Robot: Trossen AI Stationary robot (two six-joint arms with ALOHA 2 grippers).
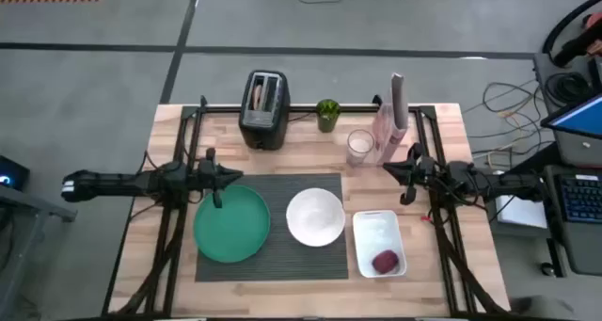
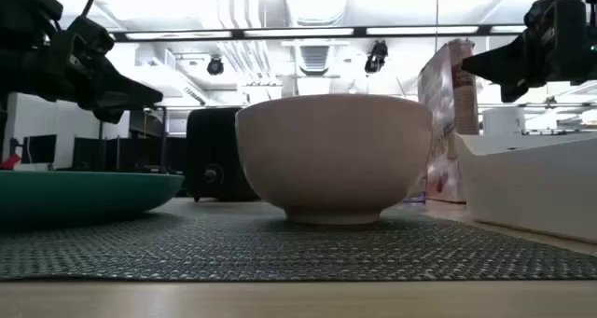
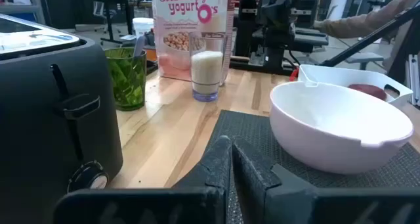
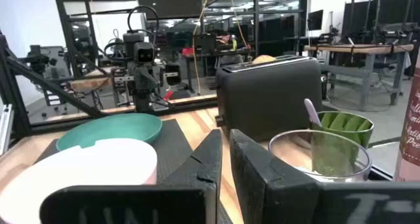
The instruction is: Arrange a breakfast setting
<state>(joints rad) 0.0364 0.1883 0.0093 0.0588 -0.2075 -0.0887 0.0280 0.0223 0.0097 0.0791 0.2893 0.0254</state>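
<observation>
A dark ribbed placemat (image 1: 273,250) lies mid-table. On it rest a round green plate (image 1: 231,224) and a white bowl (image 1: 315,216). A white rectangular dish (image 1: 379,236) with a dark red item (image 1: 386,262) stands at the mat's right edge. A black toaster (image 1: 263,109), a milk glass (image 1: 359,147) and a pink cereal box (image 1: 390,123) stand at the far side. My left gripper (image 1: 235,178) hovers shut and empty over the plate's far rim. My right gripper (image 1: 388,167) hovers shut and empty near the glass and box.
A green cup (image 1: 327,114) with a utensil in it stands between the toaster and the glass. Black frame rails (image 1: 179,217) run along both sides of the wooden table. Bare wood shows along the near edge and at the left.
</observation>
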